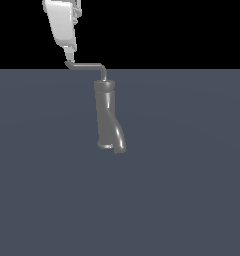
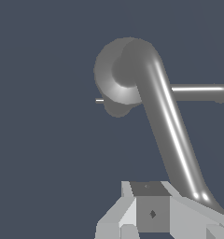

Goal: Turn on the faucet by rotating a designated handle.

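Note:
The faucet (image 1: 108, 117) is a dark grey upright cylinder with a collar ring and a short curved spout end low on the exterior view's right. From its top the handle (image 1: 87, 65), a thin light-grey L-shaped rod, runs toward the exterior view's left and ends in a small hooked tip. My white gripper (image 1: 69, 53) comes down from above with its fingers shut and empty, their tip right at that hooked end. In the wrist view the handle (image 2: 172, 135) stretches from the faucet's top (image 2: 115, 74) to just beside my gripper (image 2: 151, 205).
The faucet stands on a plain dark blue-grey floor (image 1: 192, 200). In the wrist view the spout, a second shorter grey bar (image 2: 198, 92), sticks out sideways from the faucet's body below the top.

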`<state>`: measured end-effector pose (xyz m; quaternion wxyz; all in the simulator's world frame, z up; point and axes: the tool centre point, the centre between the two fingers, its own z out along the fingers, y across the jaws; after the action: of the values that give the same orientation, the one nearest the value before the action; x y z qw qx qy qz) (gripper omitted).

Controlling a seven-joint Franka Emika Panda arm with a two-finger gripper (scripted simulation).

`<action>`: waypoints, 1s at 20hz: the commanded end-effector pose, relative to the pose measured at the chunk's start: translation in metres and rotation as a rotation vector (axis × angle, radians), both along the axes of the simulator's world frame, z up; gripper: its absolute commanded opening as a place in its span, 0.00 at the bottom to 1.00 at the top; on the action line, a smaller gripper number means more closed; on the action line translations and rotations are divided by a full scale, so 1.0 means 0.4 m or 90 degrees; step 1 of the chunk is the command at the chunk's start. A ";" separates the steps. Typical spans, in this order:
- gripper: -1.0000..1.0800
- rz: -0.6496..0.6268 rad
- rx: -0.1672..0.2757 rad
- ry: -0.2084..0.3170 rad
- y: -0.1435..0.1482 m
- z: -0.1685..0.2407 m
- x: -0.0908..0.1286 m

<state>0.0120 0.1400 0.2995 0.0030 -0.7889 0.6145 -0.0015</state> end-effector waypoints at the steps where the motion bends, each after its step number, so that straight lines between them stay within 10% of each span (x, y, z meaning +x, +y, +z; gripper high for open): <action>1: 0.00 0.001 -0.002 0.004 -0.003 0.000 -0.027; 20: 0.00 0.002 -0.001 0.003 -0.100 0.000 -0.126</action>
<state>-0.0339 0.1144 0.2996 0.0039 -0.7945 0.6073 -0.0014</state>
